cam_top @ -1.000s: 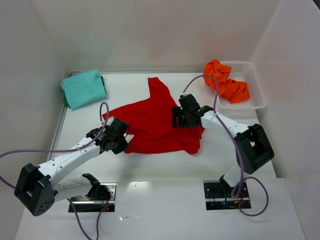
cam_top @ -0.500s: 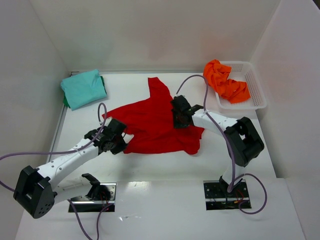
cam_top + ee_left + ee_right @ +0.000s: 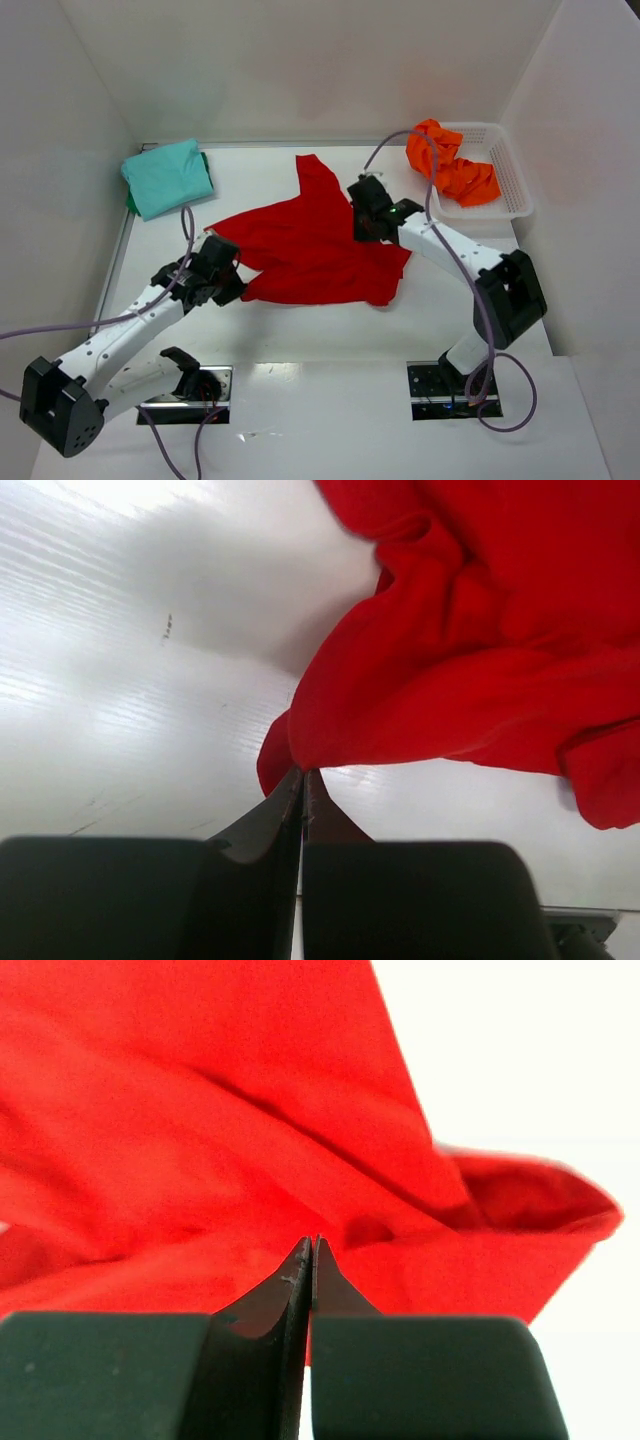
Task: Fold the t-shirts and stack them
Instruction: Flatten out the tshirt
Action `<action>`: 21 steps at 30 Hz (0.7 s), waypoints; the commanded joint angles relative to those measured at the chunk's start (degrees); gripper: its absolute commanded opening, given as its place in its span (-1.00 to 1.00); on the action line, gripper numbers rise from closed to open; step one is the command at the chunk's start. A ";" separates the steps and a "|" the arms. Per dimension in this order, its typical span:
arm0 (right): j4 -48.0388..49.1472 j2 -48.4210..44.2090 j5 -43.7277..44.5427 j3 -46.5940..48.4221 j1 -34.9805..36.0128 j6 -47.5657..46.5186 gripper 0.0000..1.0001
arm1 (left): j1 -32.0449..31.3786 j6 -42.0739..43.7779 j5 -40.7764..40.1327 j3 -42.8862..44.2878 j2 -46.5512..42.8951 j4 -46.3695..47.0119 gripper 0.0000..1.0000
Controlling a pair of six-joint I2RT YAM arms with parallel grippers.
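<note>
A: Where on the tabletop (image 3: 300,335) was the red t-shirt (image 3: 320,250)?
B: Mid-scene and rumpled. The left tool (image 3: 302,775) was clamped on its near left edge, the right tool (image 3: 312,1245) on its right side.
A: Best handling?
B: Both probably needed to lift together, keeping the cloth taut

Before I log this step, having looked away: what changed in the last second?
The right tool closed on the red t-shirt. The left tool, shut on the shirt's left edge, moved left, dragging that edge along. The teal t-shirt and the orange t-shirt in the mesh basket stayed put.
</note>
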 commanded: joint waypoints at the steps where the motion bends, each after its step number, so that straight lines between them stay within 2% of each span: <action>1: -2.84 -8.39 3.29 11.39 -2.13 -0.94 -1.00 | 3.12 6.44 -0.54 7.47 -2.52 -1.36 -1.00; 6: -6.10 -9.11 5.76 25.99 -2.14 -4.37 -1.00 | 7.69 16.64 -5.10 18.29 -1.13 -2.51 -1.00; 8: -6.11 -9.11 7.16 35.98 -2.14 -5.43 -1.00 | 10.24 22.27 -7.90 28.54 0.19 -1.98 -1.00; 12: -6.11 -9.72 9.80 47.94 -2.14 -8.50 -1.00 | 13.06 30.97 -11.34 40.43 2.65 -0.40 -1.00; 14: -6.63 -10.34 10.50 54.36 -2.14 -9.29 -1.00 | 13.68 34.49 -12.92 49.48 3.80 0.13 -1.00; 16: -6.64 -12.35 11.12 59.03 -2.14 -10.52 -1.00 | 13.68 37.12 -13.81 56.41 4.51 2.05 -1.00; 18: -6.64 -14.72 10.60 59.85 -2.14 -10.53 -1.00 | 13.68 38.54 -13.81 60.22 4.51 3.11 -1.00; 21: -5.15 -24.45 7.71 58.46 -2.14 -10.01 -1.00 | 13.68 40.74 -9.96 65.59 1.45 5.39 -1.00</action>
